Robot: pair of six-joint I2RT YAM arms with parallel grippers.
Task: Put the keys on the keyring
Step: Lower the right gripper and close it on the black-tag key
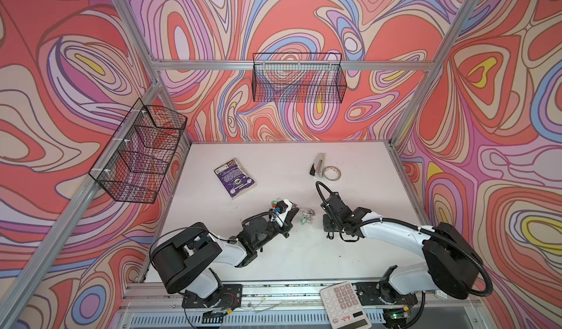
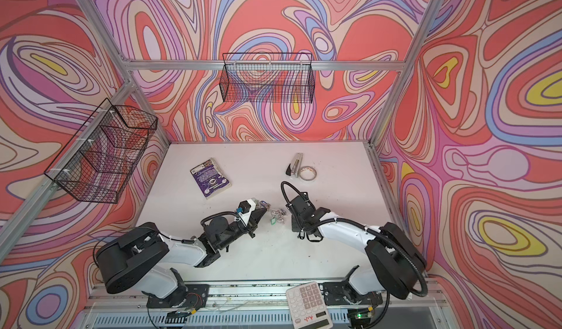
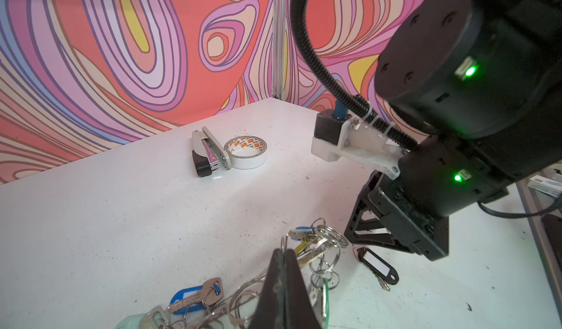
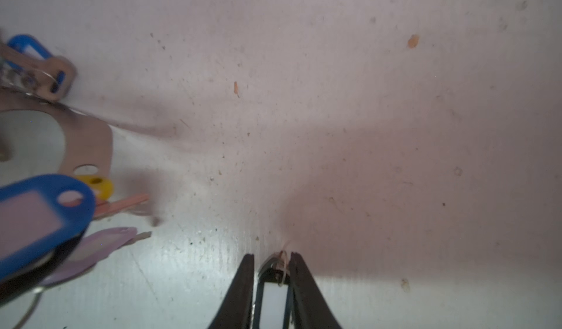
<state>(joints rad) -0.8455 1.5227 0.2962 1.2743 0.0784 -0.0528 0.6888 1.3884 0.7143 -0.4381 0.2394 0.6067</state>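
Observation:
The keys (image 3: 377, 265), one small silver key on a black-rimmed tag with a white window, lie flat on the white table. In the right wrist view the keys (image 4: 272, 300) sit between the fingers of my right gripper (image 4: 271, 256). Its jaws stand slightly apart, with a thin gap beside the tag. The keyring (image 4: 91, 139) is a flat grey plate carrying rings and keys with blue, yellow and green tags. It lies just left of the keys, as a tangle of rings (image 1: 308, 216) in a top view. My left gripper (image 3: 284, 251) is shut on a thin metal edge of it.
A purple book (image 1: 234, 178) lies at the back left of the table. A stapler (image 1: 317, 164) and a roll of tape (image 1: 331, 172) sit at the back right. A calculator (image 1: 345, 304) rests on the front rail. Two wire baskets (image 1: 299, 78) (image 1: 140, 151) hang on the walls.

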